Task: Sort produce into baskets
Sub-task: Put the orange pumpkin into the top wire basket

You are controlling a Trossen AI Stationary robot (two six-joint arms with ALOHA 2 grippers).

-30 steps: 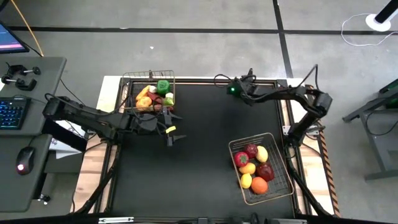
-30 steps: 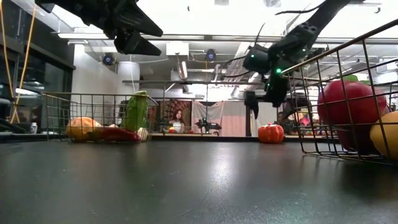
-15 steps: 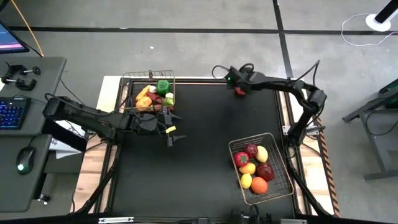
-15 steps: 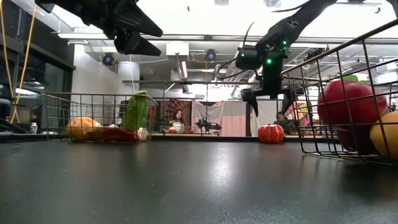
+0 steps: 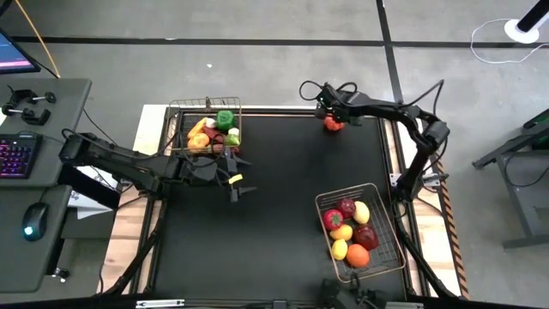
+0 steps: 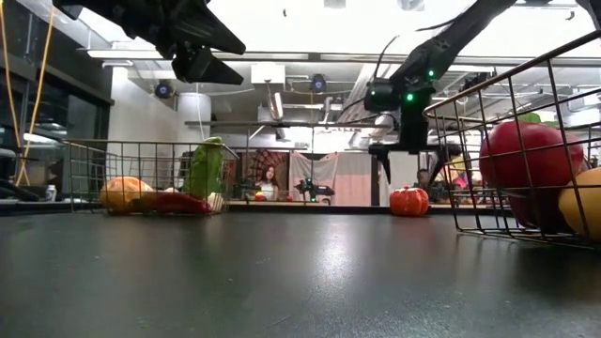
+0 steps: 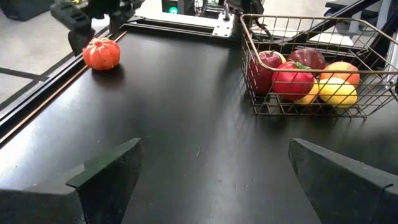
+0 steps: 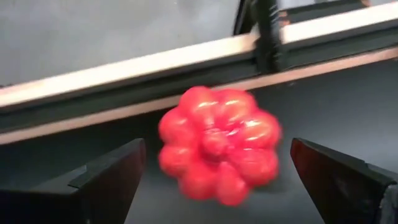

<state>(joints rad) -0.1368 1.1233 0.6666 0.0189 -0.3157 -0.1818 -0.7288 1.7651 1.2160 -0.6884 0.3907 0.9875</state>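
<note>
My right gripper (image 5: 331, 112) hangs spread wide just above the glossy, ribbed red pumpkin (image 5: 331, 125) near the matte black table's (image 5: 274, 223) far edge rail, while my left gripper (image 5: 238, 183) waits open beside the wire-mesh vegetable basket (image 5: 206, 106).

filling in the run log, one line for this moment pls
right gripper: open, above red pumpkin at table's far edge | left gripper: open, waiting beside vegetable basket | fruit basket: holds fruit
</note>
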